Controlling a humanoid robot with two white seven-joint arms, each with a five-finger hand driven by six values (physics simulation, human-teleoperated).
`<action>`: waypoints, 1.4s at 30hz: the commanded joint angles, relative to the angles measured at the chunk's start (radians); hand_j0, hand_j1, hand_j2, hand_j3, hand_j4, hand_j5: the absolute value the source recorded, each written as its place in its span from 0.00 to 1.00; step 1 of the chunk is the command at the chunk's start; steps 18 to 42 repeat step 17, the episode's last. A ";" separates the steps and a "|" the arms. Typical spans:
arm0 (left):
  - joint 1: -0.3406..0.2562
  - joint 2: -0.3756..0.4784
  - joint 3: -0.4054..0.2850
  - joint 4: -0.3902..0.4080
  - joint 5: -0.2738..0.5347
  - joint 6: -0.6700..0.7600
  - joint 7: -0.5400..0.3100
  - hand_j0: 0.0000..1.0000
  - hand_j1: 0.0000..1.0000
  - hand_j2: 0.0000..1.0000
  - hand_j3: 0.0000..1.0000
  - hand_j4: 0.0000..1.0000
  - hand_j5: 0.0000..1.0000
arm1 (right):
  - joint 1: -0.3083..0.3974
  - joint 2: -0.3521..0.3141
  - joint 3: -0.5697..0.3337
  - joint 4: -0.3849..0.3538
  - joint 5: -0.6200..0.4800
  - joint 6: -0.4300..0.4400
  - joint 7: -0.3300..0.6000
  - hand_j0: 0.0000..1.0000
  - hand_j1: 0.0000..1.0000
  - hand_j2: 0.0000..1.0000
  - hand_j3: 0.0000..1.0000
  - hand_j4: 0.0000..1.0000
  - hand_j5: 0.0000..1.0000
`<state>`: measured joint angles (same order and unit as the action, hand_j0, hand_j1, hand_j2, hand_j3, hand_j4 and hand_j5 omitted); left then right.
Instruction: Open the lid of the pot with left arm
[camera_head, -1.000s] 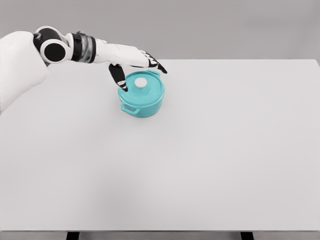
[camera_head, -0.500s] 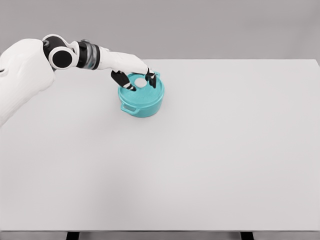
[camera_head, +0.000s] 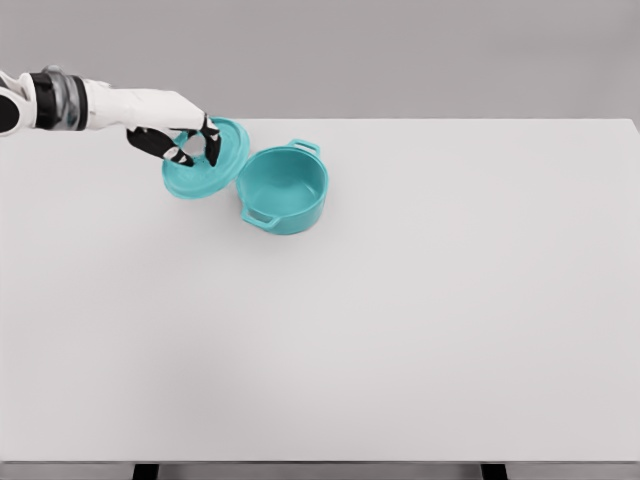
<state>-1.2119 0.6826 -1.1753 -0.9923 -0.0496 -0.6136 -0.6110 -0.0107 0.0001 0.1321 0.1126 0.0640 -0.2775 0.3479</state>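
Left hand (camera_head: 185, 140) curled on knob of lid (camera_head: 207, 160), lifted clear left of open pot (camera_head: 284, 188) on bench (camera_head: 420, 300); risk of tilted lid slipping from fingertip pinch.

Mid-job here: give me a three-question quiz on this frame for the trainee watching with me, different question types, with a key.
1. True or false: the lid sits on the pot.
2. Multiple choice: which side of the pot is the lid on in the head view? A) left B) right C) in front, nearer the camera
3. Fill in: the left hand grips the lid by its white ____.

Key
1. False; the pot is open, its teal inside showing, and the lid is off to one side.
2. A; it is at the pot's upper left, over the table.
3. Knob; the fingers are curled around it.
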 joint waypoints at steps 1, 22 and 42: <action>0.005 0.090 0.005 -0.011 0.011 0.003 0.000 0.43 0.43 0.43 0.43 0.43 0.43 | 0.000 0.000 0.000 0.001 0.000 0.000 0.000 1.00 1.00 1.00 1.00 1.00 1.00; 0.374 0.439 0.418 -0.503 0.174 0.003 0.000 1.00 1.00 1.00 1.00 1.00 1.00 | 0.000 0.000 0.000 -0.001 0.000 0.000 0.000 1.00 1.00 1.00 1.00 1.00 1.00; 0.374 0.439 0.418 -0.503 0.174 0.003 0.000 1.00 1.00 1.00 1.00 1.00 1.00 | 0.000 0.000 0.000 -0.001 0.000 0.000 0.000 1.00 1.00 1.00 1.00 1.00 1.00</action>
